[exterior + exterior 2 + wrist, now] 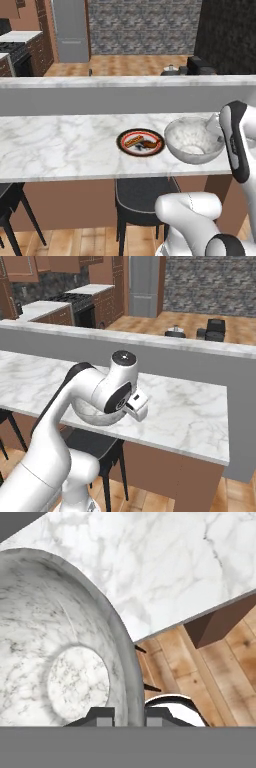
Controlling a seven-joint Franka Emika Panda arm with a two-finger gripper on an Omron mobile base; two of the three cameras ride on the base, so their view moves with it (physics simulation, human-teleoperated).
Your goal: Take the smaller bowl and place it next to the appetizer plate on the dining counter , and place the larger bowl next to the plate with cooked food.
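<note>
Now my gripper pinches the rim of the big deep grey-white marbled bowl, just beside the dark-rimmed plate of orange food on the long white marble counter, so I think setting it down and letting go is left.

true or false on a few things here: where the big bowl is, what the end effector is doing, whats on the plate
1. The larger bowl is beside the plate with cooked food on the dining counter. False: the gripper still holds it above the counter.
2. The end effector hangs open, clear of the bowl. False: its fingers pinch the bowl's rim, one inside, one outside.
3. The plate holds orange and brown food. True.
4. The bowl is full of soup. False: it is empty, its pale flat bottom showing.
5. The bowl lies upside down. False: it opens upward.
</note>
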